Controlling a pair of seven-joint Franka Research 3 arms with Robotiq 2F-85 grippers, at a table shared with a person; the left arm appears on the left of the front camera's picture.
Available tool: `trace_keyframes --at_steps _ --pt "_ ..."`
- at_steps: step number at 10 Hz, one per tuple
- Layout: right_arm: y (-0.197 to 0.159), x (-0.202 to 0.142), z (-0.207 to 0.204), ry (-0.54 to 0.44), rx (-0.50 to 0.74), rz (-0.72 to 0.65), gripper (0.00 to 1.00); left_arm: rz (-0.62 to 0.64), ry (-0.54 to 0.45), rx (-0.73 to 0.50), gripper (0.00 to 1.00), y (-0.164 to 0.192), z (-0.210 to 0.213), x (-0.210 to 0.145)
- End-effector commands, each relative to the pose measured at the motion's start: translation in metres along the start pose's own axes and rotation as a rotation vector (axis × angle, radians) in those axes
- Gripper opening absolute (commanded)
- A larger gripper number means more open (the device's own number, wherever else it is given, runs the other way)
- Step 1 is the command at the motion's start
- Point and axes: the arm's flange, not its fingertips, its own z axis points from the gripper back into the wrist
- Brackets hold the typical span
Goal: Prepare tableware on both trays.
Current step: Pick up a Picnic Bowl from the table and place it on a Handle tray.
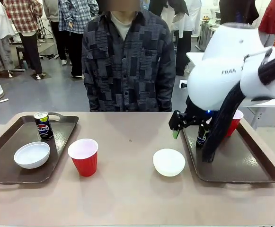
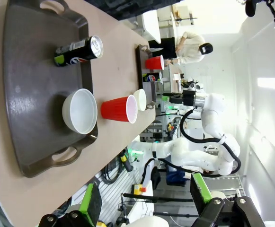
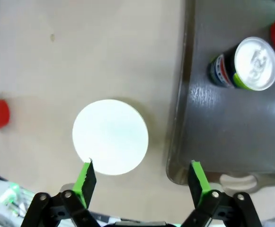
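The left tray holds a black soda can and a white bowl. A red cup and a second white bowl stand on the bare table between the trays. On the right tray are the other can and red cup, both partly hidden by my right arm. My right gripper hangs open above the table; in its wrist view it straddles the bowl and the tray's rim. My left gripper is open, well back from the left tray.
A person in a dark patterned shirt stands at the far edge of the table, hands out of sight. Bare beige tabletop runs along the front edge between the trays. Other people stand farther back in the room.
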Motion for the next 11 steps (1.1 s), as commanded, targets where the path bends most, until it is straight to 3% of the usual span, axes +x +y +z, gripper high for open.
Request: trace_keyframes --at_steps 1,6,7,8,10,11 --pt "0.002 -0.005 -0.032 -0.021 -0.036 -0.062 1.00 -0.002 -0.014 0.006 1.00 -0.001 -0.002 -0.003" --pt "0.003 -0.010 -0.080 0.045 -0.013 -0.039 1.00 -0.002 -0.014 0.006 1.00 -0.001 -0.002 -0.003" --pt "0.005 -0.008 -0.083 0.055 0.000 -0.033 0.80 -0.002 -0.014 0.006 1.00 -0.001 -0.002 -0.003" --pt "0.007 -0.007 -0.088 0.069 0.007 -0.032 0.41 -0.002 -0.014 0.006 1.00 -0.001 -0.002 -0.003" --pt "0.011 -0.008 -0.090 0.080 0.007 -0.024 0.00 -0.002 -0.014 0.006 1.00 -0.001 -0.002 -0.003" --pt "0.012 -0.009 -0.089 0.077 0.006 -0.023 0.00 -0.002 -0.014 0.006 1.00 -0.001 -0.002 -0.003"
